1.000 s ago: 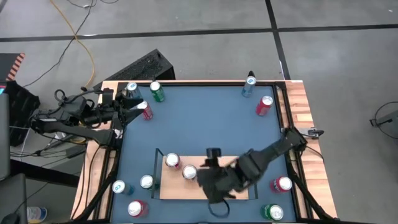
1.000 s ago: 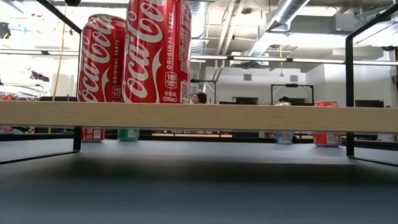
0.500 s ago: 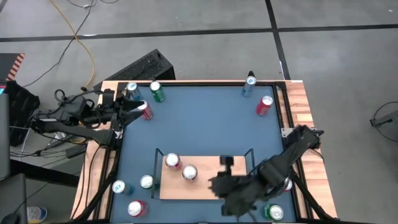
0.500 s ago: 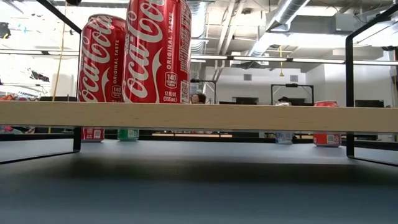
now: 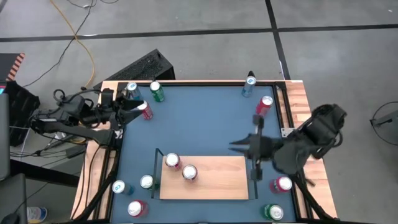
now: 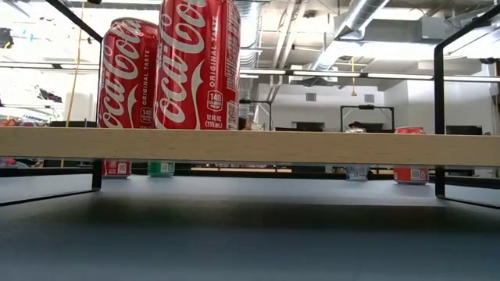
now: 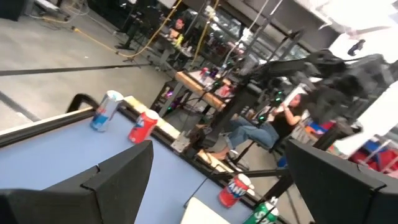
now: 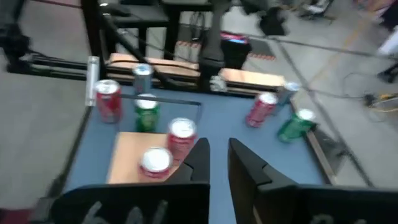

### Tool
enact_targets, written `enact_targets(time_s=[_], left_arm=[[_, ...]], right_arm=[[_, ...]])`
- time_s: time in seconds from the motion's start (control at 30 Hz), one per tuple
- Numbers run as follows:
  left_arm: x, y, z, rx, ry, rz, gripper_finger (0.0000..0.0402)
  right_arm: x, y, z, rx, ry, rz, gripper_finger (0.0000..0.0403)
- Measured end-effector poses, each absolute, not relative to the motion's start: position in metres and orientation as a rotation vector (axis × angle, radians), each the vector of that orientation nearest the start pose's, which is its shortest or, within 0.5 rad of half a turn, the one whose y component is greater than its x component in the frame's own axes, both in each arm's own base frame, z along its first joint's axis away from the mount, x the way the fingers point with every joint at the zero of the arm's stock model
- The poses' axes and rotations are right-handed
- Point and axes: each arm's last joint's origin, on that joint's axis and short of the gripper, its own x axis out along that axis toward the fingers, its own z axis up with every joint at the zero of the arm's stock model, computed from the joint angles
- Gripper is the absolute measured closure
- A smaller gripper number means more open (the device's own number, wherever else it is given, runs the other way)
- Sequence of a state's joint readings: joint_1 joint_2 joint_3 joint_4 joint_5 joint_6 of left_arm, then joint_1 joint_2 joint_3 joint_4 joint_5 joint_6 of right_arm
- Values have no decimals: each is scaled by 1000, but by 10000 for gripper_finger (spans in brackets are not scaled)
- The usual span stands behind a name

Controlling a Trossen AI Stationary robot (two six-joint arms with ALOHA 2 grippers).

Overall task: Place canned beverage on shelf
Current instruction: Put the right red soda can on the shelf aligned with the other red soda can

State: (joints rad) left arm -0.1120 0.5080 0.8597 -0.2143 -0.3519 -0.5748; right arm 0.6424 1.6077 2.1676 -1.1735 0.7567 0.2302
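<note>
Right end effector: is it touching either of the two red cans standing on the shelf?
Apart. In the high view the right end effector hangs past the shelf's right end, with bare board between it and both red cans. It holds nothing.

Blue tabletop [image 5: 205,124] w/ wooden side strips carries the shelf [image 5: 214,177] — light-wood board, black end rails, near front edge. Two red cans [image 5: 180,167] upright on its left part, close together; rest of board bare. Loose cans on the blue: far-left cluster, two far right, front-left group, two front right.
</note>
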Motion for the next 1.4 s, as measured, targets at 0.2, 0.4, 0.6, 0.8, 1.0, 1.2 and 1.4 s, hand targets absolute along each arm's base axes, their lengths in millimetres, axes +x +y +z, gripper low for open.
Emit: enact_targets(time_s=[0.2,0.4,0.6,0.8,1.0,1.2,1.4], left_arm=[[88,0,388,-622,-227,178,50],[86,0,389,-623,-235,175,50],[85,1,389,-611,-241,201,50],[85,1,388,-629,-235,195,50],[86,1,387,-659,-224,195,50],[86,1,386,-671,-226,211,50],[86,1,386,-676,-228,211,50]], right_arm=[[211,120,478,-58,414,-243,383],[214,118,407,138,213,-204,401],[223,117,359,262,66,-204,402],[227,114,359,305,1,-209,402],[230,106,372,314,-110,-260,402],[229,80,400,154,-324,-420,402],[218,47,421,107,-455,-632,402]])
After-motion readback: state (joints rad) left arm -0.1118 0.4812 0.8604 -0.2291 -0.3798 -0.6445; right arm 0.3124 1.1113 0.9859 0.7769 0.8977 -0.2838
